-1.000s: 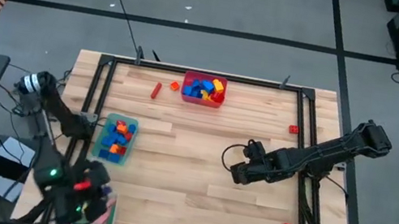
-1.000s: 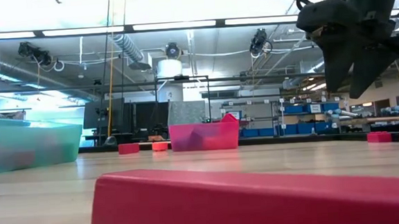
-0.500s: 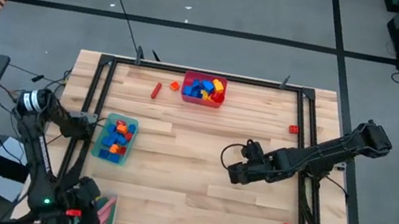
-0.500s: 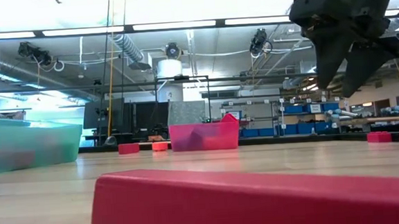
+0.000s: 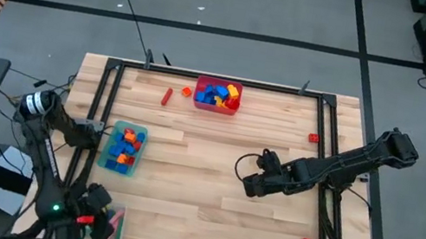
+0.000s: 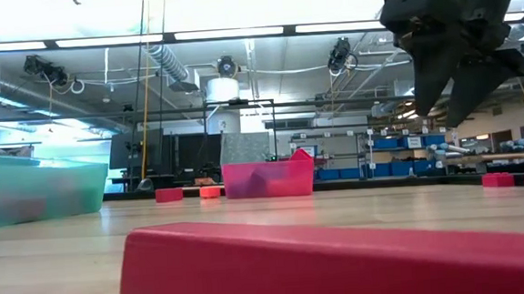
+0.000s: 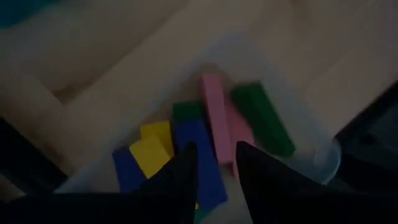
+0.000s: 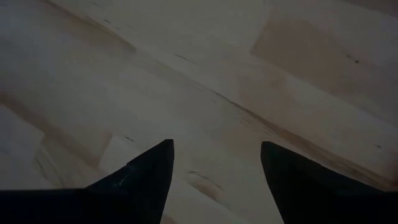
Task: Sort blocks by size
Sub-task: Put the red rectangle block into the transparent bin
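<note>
Clear plastic bin (image 7: pixel 311 155) at the high view's lower left is holding long pink, green, blue and yellow blocks (image 7: pixel 214 124); the left hand (image 7: pixel 214 171), slightly parted and empty, is hovering above it and should lift straight up. The right hand (image 8: pixel 214 158) is waiting open mid-worktop.

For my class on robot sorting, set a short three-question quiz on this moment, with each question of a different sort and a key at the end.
1. True or false: the right gripper hangs open over bare wood with nothing between its fingers.
2. Which bin does the left gripper look down into? A. the red bin at the table's far edge B. the clear bin at the near left corner C. the teal bin
3. Name two colours of bar lying in that bin.

Key: 1. true. 2. B. 3. Any two of pink, green, blue and yellow.
</note>
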Motion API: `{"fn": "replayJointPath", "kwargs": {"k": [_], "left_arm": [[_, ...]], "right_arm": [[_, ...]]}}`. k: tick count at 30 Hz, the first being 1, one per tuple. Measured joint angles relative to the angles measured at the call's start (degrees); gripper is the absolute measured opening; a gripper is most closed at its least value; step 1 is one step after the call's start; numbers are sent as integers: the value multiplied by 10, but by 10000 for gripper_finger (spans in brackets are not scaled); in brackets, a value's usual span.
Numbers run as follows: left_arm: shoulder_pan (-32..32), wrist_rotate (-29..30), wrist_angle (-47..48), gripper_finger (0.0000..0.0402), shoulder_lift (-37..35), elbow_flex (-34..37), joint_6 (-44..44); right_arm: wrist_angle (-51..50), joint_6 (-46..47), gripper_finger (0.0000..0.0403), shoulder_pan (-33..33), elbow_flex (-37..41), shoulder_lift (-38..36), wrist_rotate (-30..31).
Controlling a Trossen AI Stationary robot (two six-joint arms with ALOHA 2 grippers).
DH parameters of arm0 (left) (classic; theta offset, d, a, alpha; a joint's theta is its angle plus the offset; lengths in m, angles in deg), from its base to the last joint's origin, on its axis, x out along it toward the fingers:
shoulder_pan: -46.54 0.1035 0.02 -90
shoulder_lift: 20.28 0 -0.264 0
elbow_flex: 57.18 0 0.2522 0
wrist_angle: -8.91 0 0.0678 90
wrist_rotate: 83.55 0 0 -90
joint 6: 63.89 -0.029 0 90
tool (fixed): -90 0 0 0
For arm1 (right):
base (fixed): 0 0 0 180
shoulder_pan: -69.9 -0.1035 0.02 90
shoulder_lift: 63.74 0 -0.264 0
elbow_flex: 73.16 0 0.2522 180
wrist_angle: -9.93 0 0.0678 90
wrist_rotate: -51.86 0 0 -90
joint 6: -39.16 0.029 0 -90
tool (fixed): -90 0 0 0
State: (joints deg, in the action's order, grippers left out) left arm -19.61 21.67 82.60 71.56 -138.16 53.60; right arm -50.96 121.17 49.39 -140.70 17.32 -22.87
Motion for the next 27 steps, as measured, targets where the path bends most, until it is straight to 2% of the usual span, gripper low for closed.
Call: {"fn": "replayJointPath", "kwargs": {"k": [5, 9, 13, 17, 23, 27], "left_arm": [[57, 9, 48, 144, -36, 0, -1], [126, 27, 93, 177, -65, 0, -45], [220, 24, 151, 213, -91, 0, -50], [336, -23, 208, 235, -109, 0, -80], [525, -24, 209, 238, -113, 0, -270], [656, -24, 139, 238, -113, 0, -439]], "right_arm": [[13, -33, 255, 0, 0, 0, 0], [22, -79, 253, 0, 0, 0, 0], [26, -109, 253, 0, 0, 0, 0], [26, -147, 253, 3, 0, 0, 0], [28, -215, 253, 14, 0, 0, 0], [28, -235, 253, 22, 0, 0, 0]]}}
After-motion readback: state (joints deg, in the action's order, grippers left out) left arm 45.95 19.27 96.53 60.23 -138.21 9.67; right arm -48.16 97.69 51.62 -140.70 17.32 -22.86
